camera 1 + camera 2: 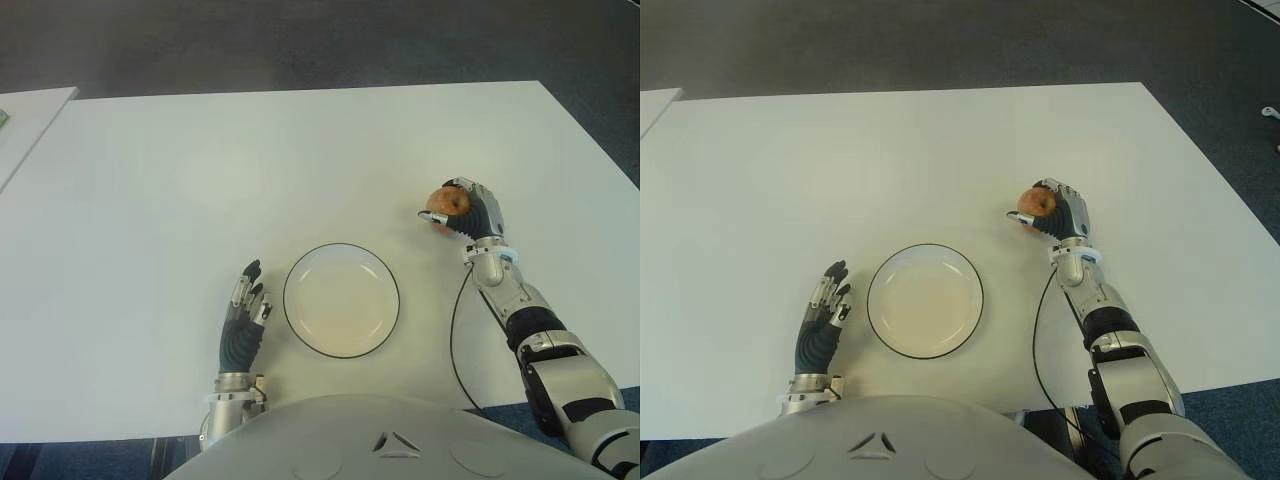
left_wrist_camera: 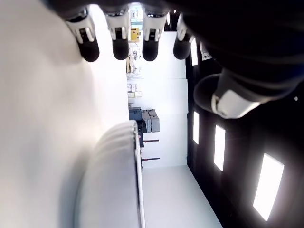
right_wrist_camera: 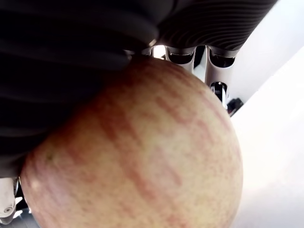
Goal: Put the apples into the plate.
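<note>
Left eye view: my right hand [image 1: 462, 212] is closed around a red-yellow apple [image 1: 446, 203], to the right of the plate and farther from me, apart from it; whether the hand clears the white tabletop [image 1: 200, 180] I cannot tell; the white plate [image 1: 341, 300], dark-rimmed, lies flat near my body and holds nothing; my left hand [image 1: 243, 318] shows just left of the plate, fingers extended and holding nothing; a black cable [image 1: 456, 340] runs beside my right forearm.

Right eye view: same arrangement; apple in the right hand, plate bare.

Left wrist view: four fingertips [image 2: 89, 45] of my left hand are straight, with the tabletop alongside; the plate's rim [image 2: 128, 166] is close by.

Right wrist view: the apple, streaked red over yellow, fills the view; my fingers [image 3: 190, 28] wrap over it.
</note>
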`<move>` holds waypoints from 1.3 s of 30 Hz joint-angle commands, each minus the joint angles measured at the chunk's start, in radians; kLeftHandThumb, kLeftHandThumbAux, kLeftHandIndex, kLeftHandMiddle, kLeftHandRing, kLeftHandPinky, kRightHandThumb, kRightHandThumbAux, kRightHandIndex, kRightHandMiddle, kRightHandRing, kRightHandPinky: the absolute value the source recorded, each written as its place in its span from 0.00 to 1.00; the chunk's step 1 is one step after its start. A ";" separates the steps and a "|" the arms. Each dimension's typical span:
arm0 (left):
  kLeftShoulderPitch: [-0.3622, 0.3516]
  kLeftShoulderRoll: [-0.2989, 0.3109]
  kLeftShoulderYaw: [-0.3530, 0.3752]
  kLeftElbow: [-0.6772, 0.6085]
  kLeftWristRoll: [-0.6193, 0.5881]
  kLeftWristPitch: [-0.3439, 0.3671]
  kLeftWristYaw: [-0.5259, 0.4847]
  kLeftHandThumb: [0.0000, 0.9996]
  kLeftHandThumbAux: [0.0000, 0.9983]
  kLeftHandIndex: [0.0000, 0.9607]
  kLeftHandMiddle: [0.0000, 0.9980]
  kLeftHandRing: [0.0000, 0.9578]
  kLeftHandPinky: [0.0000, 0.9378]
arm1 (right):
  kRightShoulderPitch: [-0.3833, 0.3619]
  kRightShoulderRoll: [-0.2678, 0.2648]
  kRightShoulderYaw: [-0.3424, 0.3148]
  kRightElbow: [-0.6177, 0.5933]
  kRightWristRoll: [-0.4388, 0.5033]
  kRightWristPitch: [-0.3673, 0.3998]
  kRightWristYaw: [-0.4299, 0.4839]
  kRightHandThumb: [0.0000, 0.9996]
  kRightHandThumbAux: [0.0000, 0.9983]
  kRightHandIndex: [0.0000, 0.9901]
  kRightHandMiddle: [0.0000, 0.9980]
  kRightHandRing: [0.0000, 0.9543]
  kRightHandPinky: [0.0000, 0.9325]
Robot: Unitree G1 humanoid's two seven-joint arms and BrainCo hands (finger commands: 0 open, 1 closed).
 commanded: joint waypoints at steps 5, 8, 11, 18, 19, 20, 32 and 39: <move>-0.009 0.000 0.010 0.035 0.012 0.002 0.004 0.00 0.46 0.00 0.00 0.00 0.00 | 0.037 0.004 -0.036 -0.095 0.025 0.000 0.011 1.00 0.63 0.90 0.89 0.91 0.92; -0.010 0.001 0.011 0.039 0.013 -0.002 0.004 0.00 0.46 0.00 0.00 0.00 0.00 | 0.050 0.007 -0.047 -0.135 0.032 0.011 0.029 1.00 0.64 0.90 0.89 0.91 0.92; -0.011 0.002 0.011 0.046 0.012 -0.007 0.001 0.00 0.45 0.00 0.00 0.00 0.00 | 0.057 0.011 -0.054 -0.155 0.040 0.018 0.041 1.00 0.64 0.90 0.89 0.91 0.91; -0.017 -0.009 0.012 0.049 0.003 0.003 0.004 0.00 0.47 0.00 0.00 0.00 0.00 | 0.079 0.020 -0.074 -0.226 0.054 0.043 0.076 1.00 0.64 0.90 0.88 0.91 0.92; -0.019 -0.010 0.013 0.050 0.002 0.004 0.005 0.00 0.47 0.00 0.00 0.00 0.00 | 0.081 0.021 -0.076 -0.235 0.056 0.047 0.080 1.00 0.64 0.90 0.88 0.91 0.92; -0.020 -0.011 0.015 0.053 0.004 0.000 0.007 0.00 0.48 0.00 0.00 0.00 0.00 | 0.084 0.022 -0.078 -0.247 0.057 0.050 0.084 1.00 0.64 0.90 0.88 0.91 0.92; -0.011 -0.023 0.013 0.034 0.006 0.014 0.007 0.01 0.47 0.00 0.00 0.00 0.00 | 0.095 0.031 -0.092 -0.390 0.047 0.077 0.114 1.00 0.64 0.91 0.88 0.91 0.91; -0.007 -0.029 0.012 0.023 0.001 0.034 0.005 0.00 0.48 0.00 0.00 0.00 0.00 | 0.189 0.059 -0.079 -0.714 0.051 0.146 0.219 1.00 0.64 0.91 0.89 0.91 0.92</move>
